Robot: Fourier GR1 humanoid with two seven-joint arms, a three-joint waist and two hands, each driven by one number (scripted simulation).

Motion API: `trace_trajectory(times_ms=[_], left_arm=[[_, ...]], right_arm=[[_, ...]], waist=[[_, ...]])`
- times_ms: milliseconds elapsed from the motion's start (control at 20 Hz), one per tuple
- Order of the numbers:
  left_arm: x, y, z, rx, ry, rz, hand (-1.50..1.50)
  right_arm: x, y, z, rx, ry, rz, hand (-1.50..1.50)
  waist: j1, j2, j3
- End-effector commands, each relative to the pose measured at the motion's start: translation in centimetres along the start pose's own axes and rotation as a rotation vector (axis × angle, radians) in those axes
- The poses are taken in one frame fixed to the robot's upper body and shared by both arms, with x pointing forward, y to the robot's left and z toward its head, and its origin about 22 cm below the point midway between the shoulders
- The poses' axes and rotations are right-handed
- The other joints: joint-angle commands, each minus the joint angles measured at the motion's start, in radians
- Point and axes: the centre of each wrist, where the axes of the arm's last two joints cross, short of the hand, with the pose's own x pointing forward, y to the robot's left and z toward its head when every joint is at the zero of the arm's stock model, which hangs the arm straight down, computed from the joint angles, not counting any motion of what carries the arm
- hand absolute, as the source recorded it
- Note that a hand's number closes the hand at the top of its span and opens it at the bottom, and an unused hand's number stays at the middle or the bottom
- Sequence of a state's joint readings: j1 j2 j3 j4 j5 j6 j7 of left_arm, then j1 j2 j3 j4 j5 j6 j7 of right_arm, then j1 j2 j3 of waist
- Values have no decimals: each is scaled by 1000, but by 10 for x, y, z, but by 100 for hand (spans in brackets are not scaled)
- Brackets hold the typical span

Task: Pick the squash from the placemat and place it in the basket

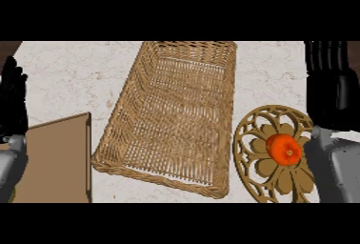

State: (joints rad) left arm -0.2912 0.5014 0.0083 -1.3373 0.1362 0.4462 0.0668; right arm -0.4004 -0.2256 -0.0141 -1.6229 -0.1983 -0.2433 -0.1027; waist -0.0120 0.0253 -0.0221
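Watching from my console, I saw the squash [284, 149] on the placemat [262, 127], just left of the right forearm. My right hand [333, 90] hung above it, fingers straight, holding nothing.

On the bench [70, 71] the basket [172, 114] lies in the middle, running from twelve o'clock toward six. At four o'clock from it sits the placemat [262, 164], just beside its rim, with the squash [284, 149] on the mat. At eight o'clock lies a board [56, 159]. The left hand [13, 97] rests at nine o'clock, the right hand [334, 86] at two.

Even, soft light, faint shadows, no glare, edges perhaps slightly stretched
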Motion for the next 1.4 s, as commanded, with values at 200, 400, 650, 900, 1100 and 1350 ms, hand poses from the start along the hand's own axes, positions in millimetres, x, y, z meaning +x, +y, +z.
trace_trajectory(times_ms=[200, 400, 650, 900, 1100, 1350], left_arm=[[5, -31, 30, -385, -132, 61, 0], [2, -48, 55, -596, -141, 93, 0], [9, -48, 47, -626, -136, 102, 0], [-8, -52, 72, -631, -124, 99, 0], [2, -37, 54, -604, -136, 92, 0], [3, -42, 55, -604, -144, 75, 0]], right_arm=[[-22, -79, 79, -262, 38, 144, 150], [-30, -24, 110, -101, -220, 139, 150], [-53, 18, 129, -331, -147, 433, -150], [-43, 2, 146, -505, -12, 686, -150], [-20, -42, 159, -583, 61, 896, -150], [2, -62, 200, -376, 355, 1072, -150]], waist=[[-67, -36, 24], [-10, -34, 24], [5, -26, 21], [-7, -34, 14], [-31, -33, 10], [-39, -24, 6]])
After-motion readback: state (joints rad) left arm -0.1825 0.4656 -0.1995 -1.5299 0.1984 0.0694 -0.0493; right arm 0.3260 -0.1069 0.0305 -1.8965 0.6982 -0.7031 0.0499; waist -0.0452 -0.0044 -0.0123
